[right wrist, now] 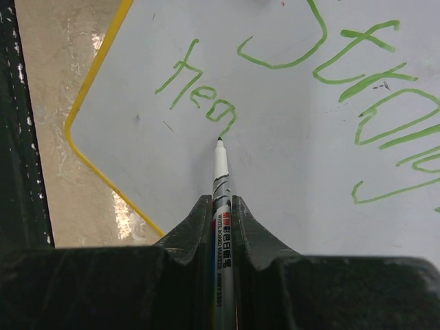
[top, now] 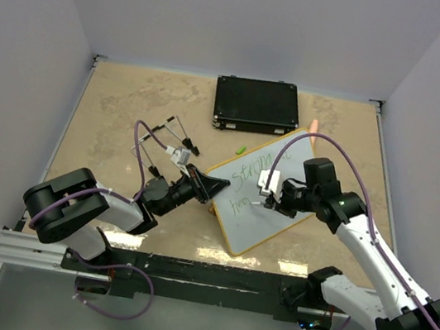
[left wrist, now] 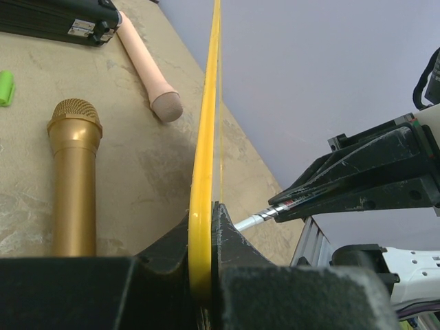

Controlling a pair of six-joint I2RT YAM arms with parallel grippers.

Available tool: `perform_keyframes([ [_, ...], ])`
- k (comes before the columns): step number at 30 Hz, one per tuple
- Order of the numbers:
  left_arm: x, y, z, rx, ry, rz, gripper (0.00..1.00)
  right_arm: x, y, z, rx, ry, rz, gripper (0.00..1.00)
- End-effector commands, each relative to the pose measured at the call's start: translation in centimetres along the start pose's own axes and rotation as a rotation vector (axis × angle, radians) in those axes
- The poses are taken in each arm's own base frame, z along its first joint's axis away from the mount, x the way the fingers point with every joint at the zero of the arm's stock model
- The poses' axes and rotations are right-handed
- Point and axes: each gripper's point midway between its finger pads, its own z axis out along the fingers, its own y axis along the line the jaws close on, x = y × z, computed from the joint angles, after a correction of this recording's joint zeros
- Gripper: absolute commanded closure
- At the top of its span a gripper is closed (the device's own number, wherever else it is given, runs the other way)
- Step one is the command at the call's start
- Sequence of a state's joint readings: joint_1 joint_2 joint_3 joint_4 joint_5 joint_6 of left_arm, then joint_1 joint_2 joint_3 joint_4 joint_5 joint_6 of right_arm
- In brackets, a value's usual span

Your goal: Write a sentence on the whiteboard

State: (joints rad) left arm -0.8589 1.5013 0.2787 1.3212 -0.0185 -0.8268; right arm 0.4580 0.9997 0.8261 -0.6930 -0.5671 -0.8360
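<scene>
The whiteboard (top: 254,227), white with a yellow rim, lies tilted across the table's middle. My left gripper (top: 215,188) is shut on its left edge, and in the left wrist view the yellow rim (left wrist: 206,137) runs edge-on between the jaws of the left gripper (left wrist: 204,213). My right gripper (right wrist: 221,203) is shut on a white marker (right wrist: 221,172). The marker's tip touches the board (right wrist: 289,179) at the end of the lower line of the green sentence (right wrist: 206,103). A second, larger green line (right wrist: 364,82) runs above it. From above, the right gripper (top: 264,192) hovers over the lettering (top: 240,206).
A black case (top: 256,105) lies at the back. A green cap (top: 240,148) sits between it and the board. Thin black wire pieces (top: 170,135) lie left of centre. A gold microphone (left wrist: 74,172) and a pink rod (left wrist: 148,62) rest beside the board.
</scene>
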Motion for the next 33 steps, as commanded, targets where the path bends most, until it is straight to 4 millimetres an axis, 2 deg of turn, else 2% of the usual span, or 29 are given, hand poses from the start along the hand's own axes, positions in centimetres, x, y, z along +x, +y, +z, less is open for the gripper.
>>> perform_keyframes([
  [1, 0.4, 0.5, 0.3, -0.003, 0.025, 0.106, 1.0, -2.8, -0.7, -1.8, 0.038, -0.084, -0.057, 1.0],
  [4, 0.4, 0.5, 0.3, -0.003, 0.022, 0.104, 1.0, -3.5, -1.3, -2.1, 0.051, -0.105, -0.06, 1.0],
  [9, 0.4, 0.3, 0.3, 0.001, 0.024, 0.106, 1.0, -3.3, -2.2, -1.5, 0.068, -0.109, -0.039, 1.0],
  [19, 0.5, 0.4, 0.3, 0.002, 0.023, 0.101, 1.0, -3.0, -2.9, -0.9, 0.084, -0.097, -0.028, 1.0],
  [33, 0.3, 0.4, 0.1, -0.001, 0.018, 0.106, 1.0, -1.0, -1.6, -0.4, 0.039, -0.035, -0.006, 1.0],
])
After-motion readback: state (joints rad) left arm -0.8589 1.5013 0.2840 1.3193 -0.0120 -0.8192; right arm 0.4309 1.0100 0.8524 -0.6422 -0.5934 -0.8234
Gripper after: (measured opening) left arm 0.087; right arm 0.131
